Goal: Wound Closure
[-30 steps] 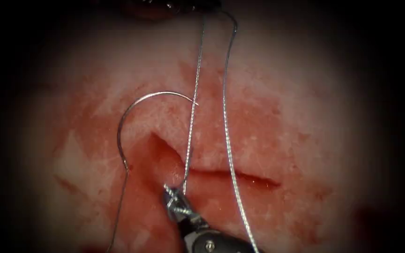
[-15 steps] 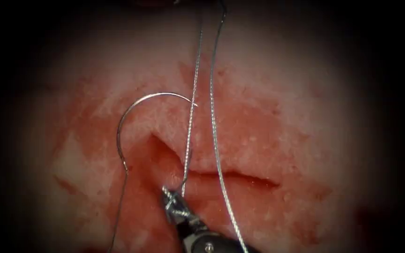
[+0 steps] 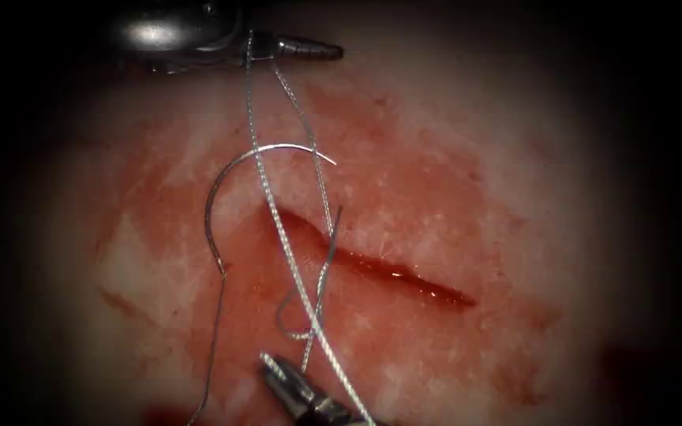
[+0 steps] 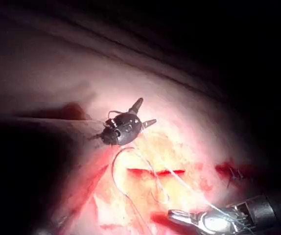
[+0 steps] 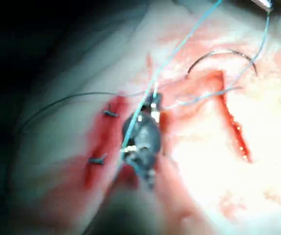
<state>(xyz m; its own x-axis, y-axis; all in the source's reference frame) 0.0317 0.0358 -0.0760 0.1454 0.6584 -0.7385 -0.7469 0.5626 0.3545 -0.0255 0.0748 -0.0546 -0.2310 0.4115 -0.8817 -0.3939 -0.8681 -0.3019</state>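
The curved needle (image 3: 216, 197) lies free on the tissue (image 3: 467, 197) left of the cut (image 3: 372, 268), held by neither tool. Thread trails from its lower end toward the bottom edge. My left tool (image 3: 294, 49) hangs above the far end of the cut. Its jaws stand open in the left wrist view (image 4: 146, 112), and two thread strands (image 3: 266, 197) drop from them. The strands cross the cut and form a slack loop (image 3: 297, 315). My right tool (image 3: 278, 372) sits below the cut, shut on the thread by that loop. The right wrist view shows its jaws (image 5: 152, 104) close up.
Red fluid wets the tissue around the cut. Two finished stitches (image 5: 110, 113) lie beside the right tool, on a stretch closed earlier. The right tool (image 4: 184, 216) reaches in low near the cut (image 4: 155, 172).
The left tool has come into view at the top and opened. The taut strands swung left and slackened into a loop. The right tool drew back downward, and the cut settled flatter.
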